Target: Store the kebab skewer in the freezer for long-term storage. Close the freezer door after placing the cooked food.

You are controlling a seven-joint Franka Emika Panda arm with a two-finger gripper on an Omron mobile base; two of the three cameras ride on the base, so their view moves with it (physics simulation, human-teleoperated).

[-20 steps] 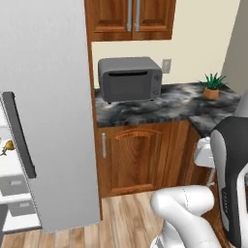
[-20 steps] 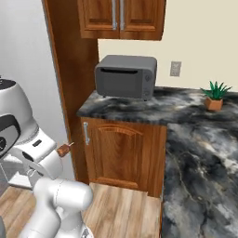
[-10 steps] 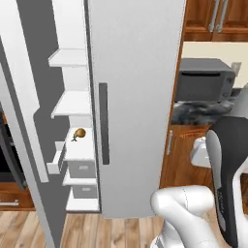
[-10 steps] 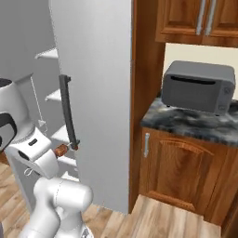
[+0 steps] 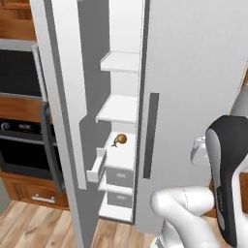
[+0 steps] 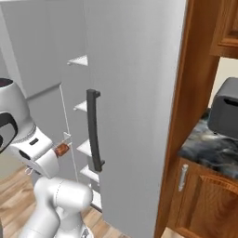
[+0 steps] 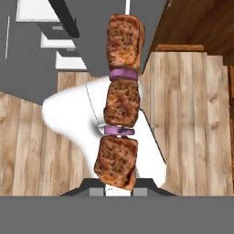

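Gripper (image 7: pixel 118 189), seen along the hand: the jaws stand narrow, closed on the near end of the kebab skewer (image 7: pixel 119 103), which rises straight up the middle of the hand view. Three browned chunks are threaded on it, with thin purple slices between them. Below and beyond the skewer lies wooden floor (image 7: pixel 192 114).

In the right base view the skewer (image 6: pixel 61 149) shows as a small reddish-brown piece at the tip of the white hand, low on the left, just left of the dark bar handle (image 6: pixel 93 131) of the plain right-hand refrigerator door (image 6: pixel 135 93); whether it touches anything there is hard to tell at this size.

In the left base view the freezer (image 5: pixel 121 140) stands open, its white shelves stacked one above the other with drawers below. A small rounded brown item (image 5: pixel 120 139) rests on the third shelf down. The freezer door (image 5: pixel 65 121) is swung out to the near left. Far left, behind the door, a dark wall oven (image 5: pixel 19 140). Far right in the right base view, a grey toaster oven (image 6: pixel 225 114) sits on a marbled counter (image 6: pixel 209 151).
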